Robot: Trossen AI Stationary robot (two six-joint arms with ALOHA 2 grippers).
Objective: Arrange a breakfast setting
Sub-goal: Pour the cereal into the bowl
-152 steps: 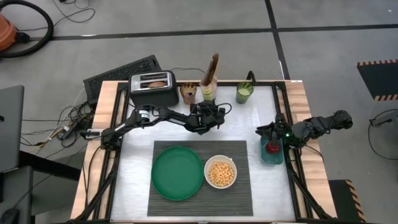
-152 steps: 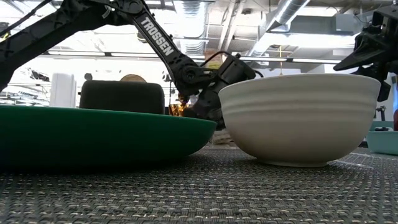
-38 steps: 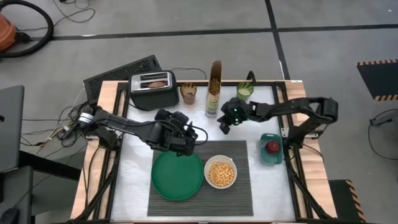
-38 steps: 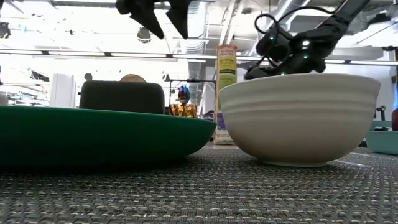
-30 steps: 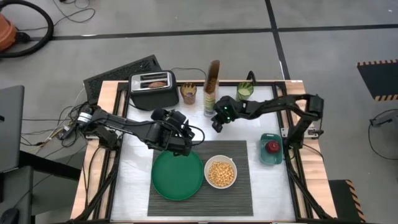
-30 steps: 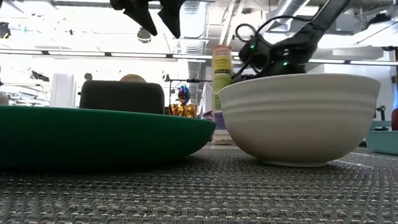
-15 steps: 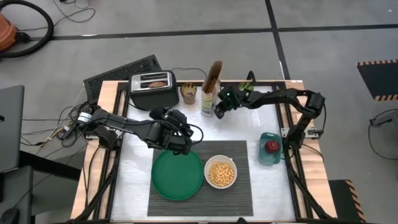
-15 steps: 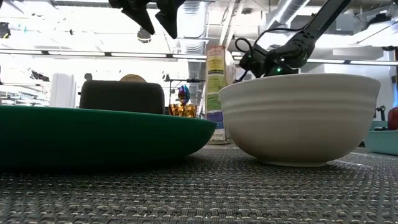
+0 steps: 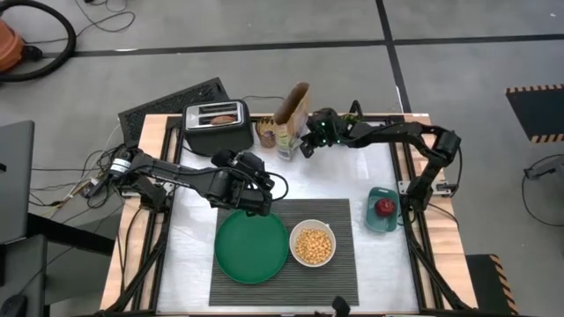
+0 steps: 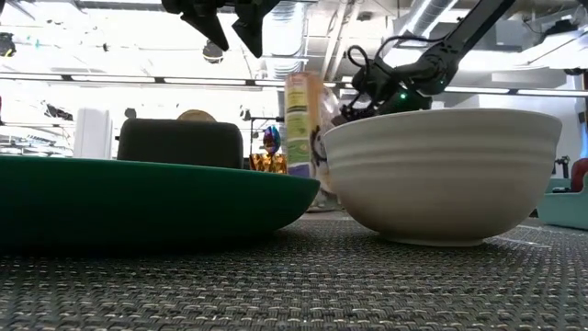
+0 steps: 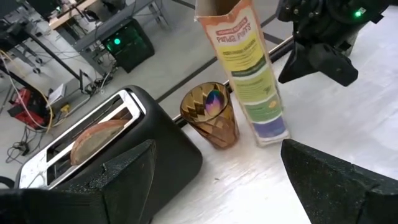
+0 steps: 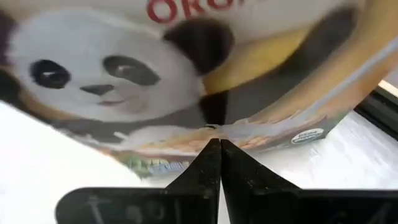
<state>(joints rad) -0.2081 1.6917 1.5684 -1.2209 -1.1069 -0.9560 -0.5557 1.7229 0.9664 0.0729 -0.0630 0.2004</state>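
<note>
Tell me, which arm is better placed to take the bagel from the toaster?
Left. The left gripper is open and faces the toaster, where the bagel sits in a slot. The right gripper is shut, against the box.

Floor's plain grey concrete [image 9: 264, 26] with dark tape lines [image 9: 264, 46] running across it, plus a yellow-and-black hazard strip [image 9: 536, 90] off to the right side. An orange vacuum [image 9: 7, 42] with its black hose [image 9: 53, 35] sits in the top-left corner, and some loose cables [image 9: 97, 167] trail off the bench's [image 9: 423, 132] wooden edge. A black computer case stands just behind it. Looking level across the room you get an open industrial ceiling with ducts [image 10: 432, 14] and long light strips [image 10: 138, 81], all pretty bright. From the left wrist view there's a rack with a green-lit box [image 11: 127, 45] under another table.
</note>
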